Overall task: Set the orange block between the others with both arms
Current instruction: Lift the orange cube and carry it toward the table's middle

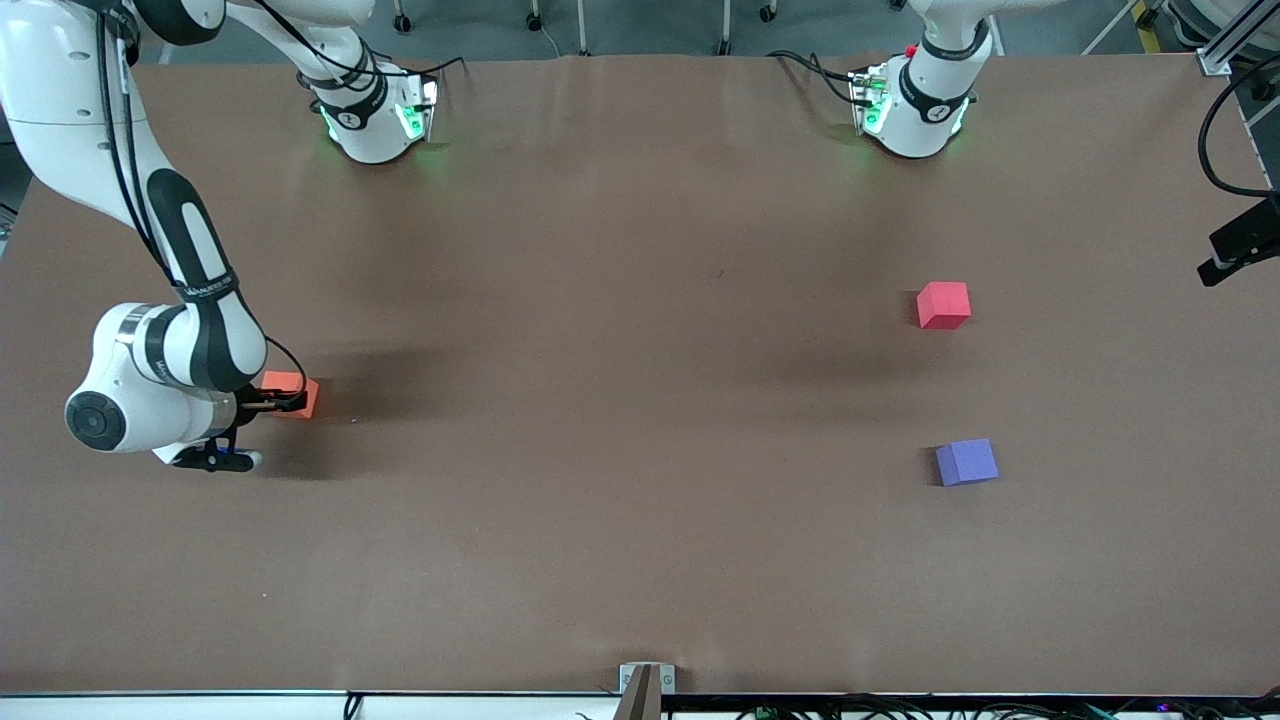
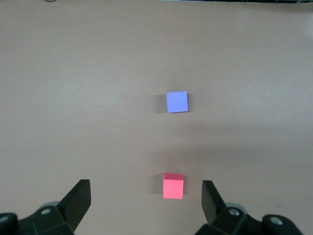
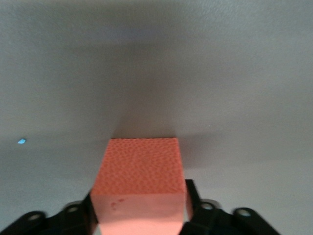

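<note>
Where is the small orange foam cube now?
The small orange foam cube sits on the table at the right arm's end, between the right gripper's fingers, apart from both other cubes.

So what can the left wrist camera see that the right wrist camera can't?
Only the left wrist view shows the red-pink cube and the violet-purple cube, lying apart on the table, with the left gripper above them, jaws wide open. Only the right wrist view shows the orange block, sitting between the jaws of the right gripper. Both show the same brown table.
</note>
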Robot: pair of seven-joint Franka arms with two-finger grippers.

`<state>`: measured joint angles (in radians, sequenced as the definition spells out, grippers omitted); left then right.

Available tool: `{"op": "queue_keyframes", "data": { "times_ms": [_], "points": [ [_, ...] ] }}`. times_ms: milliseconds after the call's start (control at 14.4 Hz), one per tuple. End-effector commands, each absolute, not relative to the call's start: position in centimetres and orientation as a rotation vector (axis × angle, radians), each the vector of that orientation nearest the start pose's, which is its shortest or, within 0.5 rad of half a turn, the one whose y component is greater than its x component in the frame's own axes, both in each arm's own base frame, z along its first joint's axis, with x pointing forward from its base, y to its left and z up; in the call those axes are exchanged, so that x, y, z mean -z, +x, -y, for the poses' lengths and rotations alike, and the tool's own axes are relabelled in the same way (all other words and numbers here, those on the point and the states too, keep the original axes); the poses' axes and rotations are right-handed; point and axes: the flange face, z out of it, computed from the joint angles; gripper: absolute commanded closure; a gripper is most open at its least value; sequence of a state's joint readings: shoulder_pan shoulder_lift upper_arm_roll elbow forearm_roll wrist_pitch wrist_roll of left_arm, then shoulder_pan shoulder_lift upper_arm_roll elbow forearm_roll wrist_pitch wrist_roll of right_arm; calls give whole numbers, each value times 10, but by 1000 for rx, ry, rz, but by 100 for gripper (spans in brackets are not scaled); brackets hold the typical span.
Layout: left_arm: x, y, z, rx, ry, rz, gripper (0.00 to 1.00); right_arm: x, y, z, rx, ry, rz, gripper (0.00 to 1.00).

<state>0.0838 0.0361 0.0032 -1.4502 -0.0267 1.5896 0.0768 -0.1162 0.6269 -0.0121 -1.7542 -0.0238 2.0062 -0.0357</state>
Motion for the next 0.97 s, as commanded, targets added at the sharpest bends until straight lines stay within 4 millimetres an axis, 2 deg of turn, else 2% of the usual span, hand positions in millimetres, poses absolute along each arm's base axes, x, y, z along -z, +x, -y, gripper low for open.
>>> {"op": "queue_keyframes", "data": {
  "times_ms": [0,139,208,417,486,556,625,764,834,903],
  "points": [
    [-666,565,-48,183,-3158,30,0,-182,610,81,-608,-3074,-113,58],
    [-665,566,-48,180,-3158,30,0,-195,616,71,-589,-3077,-88,63],
    [-666,565,-48,183,-3158,30,0,-217,627,52,-548,-3077,-23,63],
    [-666,565,-48,183,-3158,30,0,-302,671,-39,-412,-3030,350,63],
    [-666,565,-48,183,-3158,30,0,-325,680,-83,-342,-3013,478,63],
    [-666,565,-48,183,-3158,30,0,-343,682,-142,-270,-2988,649,63],
    [-665,566,-48,180,-3158,30,0,-354,683,-193,-211,-2960,790,63],
    [-666,565,-48,183,-3158,30,0,-355,675,-285,-138,-2862,1085,63],
    [-666,565,-48,183,-3158,30,0,-354,663,-329,-103,-2824,1206,63],
    [-665,566,-47,180,-3158,28,0,-348,650,-363,-82,-2799,1292,63]
  ]
}}
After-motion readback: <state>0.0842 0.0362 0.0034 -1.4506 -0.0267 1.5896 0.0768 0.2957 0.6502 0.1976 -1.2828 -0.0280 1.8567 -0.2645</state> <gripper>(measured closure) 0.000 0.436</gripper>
